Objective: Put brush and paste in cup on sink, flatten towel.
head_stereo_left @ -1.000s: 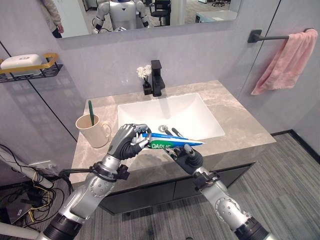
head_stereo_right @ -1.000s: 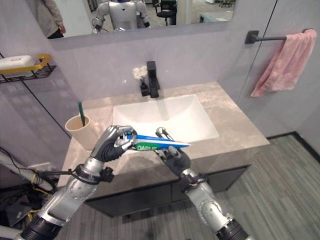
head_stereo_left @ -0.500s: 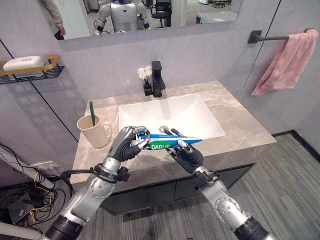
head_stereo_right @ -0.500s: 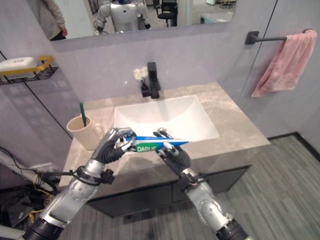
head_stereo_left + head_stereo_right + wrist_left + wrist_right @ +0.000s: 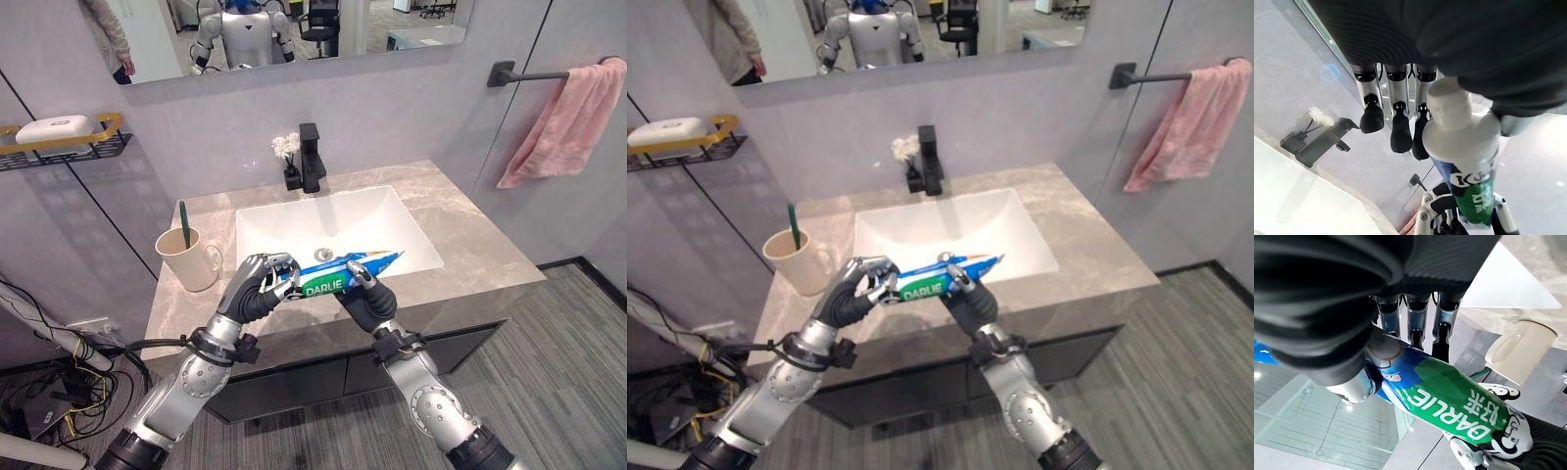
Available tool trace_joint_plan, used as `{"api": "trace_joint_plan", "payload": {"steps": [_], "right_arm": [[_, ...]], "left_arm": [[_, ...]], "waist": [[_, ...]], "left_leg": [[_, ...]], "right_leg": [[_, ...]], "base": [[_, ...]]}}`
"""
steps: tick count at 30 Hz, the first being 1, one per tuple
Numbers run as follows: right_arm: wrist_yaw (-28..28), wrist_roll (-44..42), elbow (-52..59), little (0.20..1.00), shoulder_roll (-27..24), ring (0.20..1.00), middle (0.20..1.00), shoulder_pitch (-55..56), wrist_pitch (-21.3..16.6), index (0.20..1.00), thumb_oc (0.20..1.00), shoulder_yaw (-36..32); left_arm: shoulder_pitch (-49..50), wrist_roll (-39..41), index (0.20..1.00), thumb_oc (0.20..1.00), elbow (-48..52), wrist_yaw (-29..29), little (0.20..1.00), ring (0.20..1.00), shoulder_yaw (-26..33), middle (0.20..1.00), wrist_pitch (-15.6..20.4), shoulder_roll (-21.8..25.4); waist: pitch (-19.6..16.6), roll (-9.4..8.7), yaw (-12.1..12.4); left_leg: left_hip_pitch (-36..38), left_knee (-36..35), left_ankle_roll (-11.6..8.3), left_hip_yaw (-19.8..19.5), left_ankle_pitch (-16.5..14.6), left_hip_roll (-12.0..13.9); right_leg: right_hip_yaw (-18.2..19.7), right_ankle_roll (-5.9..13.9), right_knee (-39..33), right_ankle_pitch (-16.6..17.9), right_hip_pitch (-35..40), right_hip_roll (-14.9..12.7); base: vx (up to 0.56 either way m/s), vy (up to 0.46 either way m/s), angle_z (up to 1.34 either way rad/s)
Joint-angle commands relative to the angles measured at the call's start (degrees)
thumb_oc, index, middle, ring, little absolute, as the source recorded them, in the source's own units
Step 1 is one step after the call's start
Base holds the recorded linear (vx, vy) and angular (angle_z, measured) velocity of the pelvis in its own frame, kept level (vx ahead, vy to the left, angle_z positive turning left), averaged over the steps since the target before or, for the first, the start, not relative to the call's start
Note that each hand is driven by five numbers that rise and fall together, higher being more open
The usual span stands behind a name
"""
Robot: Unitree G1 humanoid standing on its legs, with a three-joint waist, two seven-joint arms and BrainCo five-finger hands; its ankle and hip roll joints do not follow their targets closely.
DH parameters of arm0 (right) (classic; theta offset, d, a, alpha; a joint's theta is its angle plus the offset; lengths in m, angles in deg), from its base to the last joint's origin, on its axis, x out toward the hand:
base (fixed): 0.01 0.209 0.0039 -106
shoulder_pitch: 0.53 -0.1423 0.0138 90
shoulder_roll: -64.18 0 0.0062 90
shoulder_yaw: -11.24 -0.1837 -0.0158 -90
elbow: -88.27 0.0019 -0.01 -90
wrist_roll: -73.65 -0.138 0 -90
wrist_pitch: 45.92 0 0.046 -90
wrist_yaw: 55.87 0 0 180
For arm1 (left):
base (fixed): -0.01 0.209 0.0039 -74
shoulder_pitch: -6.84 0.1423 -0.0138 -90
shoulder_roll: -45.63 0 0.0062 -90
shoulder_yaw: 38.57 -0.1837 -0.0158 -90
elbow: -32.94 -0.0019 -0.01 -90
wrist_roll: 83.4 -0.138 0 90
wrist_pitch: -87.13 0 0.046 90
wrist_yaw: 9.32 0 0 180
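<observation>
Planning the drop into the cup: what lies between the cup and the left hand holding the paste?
In the left eye view, just bare counter separates the cup from the left hand, which grips the paste by its cap end; the right hand holds its middle.

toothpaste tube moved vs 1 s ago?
Yes. The toothpaste tube, held by both robot hands, has tipped: its flat end rose toward the sink basin and now points up-right.

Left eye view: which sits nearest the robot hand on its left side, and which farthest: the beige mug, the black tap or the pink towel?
From the left robot hand:
1. Beige ceramic mug, on the counter just beside it, green toothbrush inside.
2. Black tap, behind the basin.
3. Pink towel, hanging on the wall bar at far right.
</observation>
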Motion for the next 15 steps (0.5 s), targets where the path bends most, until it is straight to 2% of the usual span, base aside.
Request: {"api": "trace_joint_plan", "payload": {"steps": [1,2,11,15], "right_arm": [[-1.1,-3.0,6.8,0.2,2.9,0.2,0.2,-3.5,-6.9,0.2,0.2,-6.5],[-0.8,-2.7,6.8,0.2,2.8,0.2,0.2,-3.4,-7.0,0.2,0.2,-6.6],[2.1,0.3,8.6,0.2,2.4,0.2,0.2,-4.1,-9.4,0.2,0.2,-10.0],[6.2,4.5,9.2,0.2,1.9,0.2,0.2,-6.0,-11.6,0.2,0.2,-14.4]], "left_arm": [[-2.8,3.2,0.667,0.667,-2.4,-0.7,0.667,0.667,2.1,0.667,-0.1,2.3],[-2.6,3.5,1.0,1.0,-2.4,-0.4,1.0,1.0,2.1,1.0,-0.2,2.3],[0.1,7.4,1.0,1.0,-5.1,0.0,1.0,1.0,2.9,1.0,-1.0,0.8],[2.5,9.4,1.0,1.0,-7.0,-0.5,1.0,1.0,4.2,1.0,-1.5,0.0]], "waist": [[0.2,-3.82,0.0],[0.2,-3.83,0.0],[0.2,-3.8,0.2],[0.3,-4.03,0.6]], "left_leg": [[2.0,1.2,0.48,-2.6,-8.5,-1.2],[2.0,1.1,0.48,-2.6,-8.4,-1.2],[2.2,1.0,0.54,-2.8,-8.7,-1.3],[1.7,1.0,0.59,-3.1,-8.1,-1.4]], "right_leg": [[-3.5,1.56,2.0,-6.1,0.6,-2.6],[-3.5,1.56,1.9,-6.0,0.6,-2.6],[-3.9,1.73,1.8,-6.4,1.1,-2.6],[-4.2,1.76,2.0,-6.0,0.9,-2.7]], "base": [[0.0,0.0,0.0],[0.0,0.0,0.0],[0.0,0.0,0.0],[0.01,0.002,0.02]]}}
